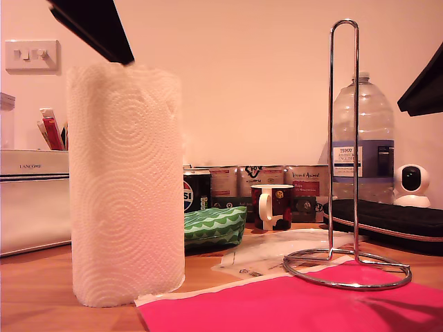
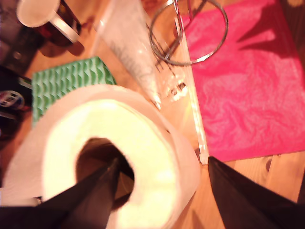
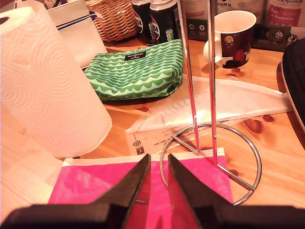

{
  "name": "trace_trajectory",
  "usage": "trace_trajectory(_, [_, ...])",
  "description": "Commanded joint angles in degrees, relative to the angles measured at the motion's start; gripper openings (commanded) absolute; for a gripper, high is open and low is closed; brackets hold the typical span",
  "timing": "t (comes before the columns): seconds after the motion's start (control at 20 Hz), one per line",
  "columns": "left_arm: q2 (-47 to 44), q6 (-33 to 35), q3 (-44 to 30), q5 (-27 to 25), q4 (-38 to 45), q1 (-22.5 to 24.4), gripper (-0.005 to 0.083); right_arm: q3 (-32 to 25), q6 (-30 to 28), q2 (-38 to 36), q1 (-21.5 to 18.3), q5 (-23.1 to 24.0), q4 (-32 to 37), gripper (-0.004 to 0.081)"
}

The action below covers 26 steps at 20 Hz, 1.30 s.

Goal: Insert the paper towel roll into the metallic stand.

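The paper towel roll (image 1: pixel 124 187) stands upright on the wooden table at the exterior view's left, white with an embossed swirl pattern. My first gripper (image 2: pixel 163 164) hangs open over the roll's (image 2: pixel 143 138) top. One finger (image 2: pixel 107 183) reaches into the core hole and the other is outside the wall. The metallic stand (image 1: pixel 331 138), a chrome loop on a ring base, stands at the exterior view's right, apart from the roll. My second gripper (image 3: pixel 158 160) hovers low before the stand (image 3: pixel 211 95), its fingers nearly together with nothing between them.
A pink sheet (image 1: pixel 291 304) lies under the stand's ring. Behind are a green pouch (image 1: pixel 214 227), a mug (image 1: pixel 271 205), cans (image 3: pixel 162 19), a water bottle (image 1: pixel 370 138), a black case (image 1: pixel 394 218), a white box (image 1: pixel 31 200) and a wicker basket (image 3: pixel 112 19).
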Motion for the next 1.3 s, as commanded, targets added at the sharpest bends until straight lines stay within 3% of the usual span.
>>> trace_trajectory(0.0, [1.6,0.3,0.0,0.2,0.5,0.2,0.0536,0.6,0.0,0.3,0.2,0.0,0.7,0.0093])
trace_trajectory(0.2, [2.9,0.3,0.0,0.2,0.2,0.7,0.0524,0.6,0.0,0.3,0.2,0.0,0.7,0.0093])
trace_trajectory(0.25, [2.9,0.3,0.0,0.3,0.0,0.7,0.0474,0.6,0.0,0.3,0.2,0.0,0.7,0.0093])
trace_trajectory(0.4, [2.9,0.3,0.0,0.3,-2.3,0.7,0.0182,0.6,-0.1,0.6,0.2,0.6,1.3,0.0112])
trace_trajectory(0.5, [2.8,0.3,0.0,0.3,-2.8,0.7,-0.001,0.6,-1.0,1.9,0.2,3.5,1.3,0.0211])
trace_trajectory(0.75, [2.8,0.5,0.0,0.3,-3.1,0.6,-0.0021,0.5,-6.3,8.2,0.2,3.7,8.3,0.0246])
trace_trajectory(0.9, [2.8,0.5,0.0,0.3,-3.1,0.7,-0.0021,0.3,-7.7,11.7,0.1,1.1,12.5,0.0244])
trace_trajectory(1.05, [2.8,0.4,0.0,0.3,-3.2,0.7,-0.0021,-2.6,-7.9,14.4,-0.7,-0.7,17.5,0.0244])
trace_trajectory(1.25, [2.8,0.4,0.0,0.3,-3.2,0.7,-0.0021,-9.4,-6.1,17.1,-4.4,-1.0,29.4,0.0245])
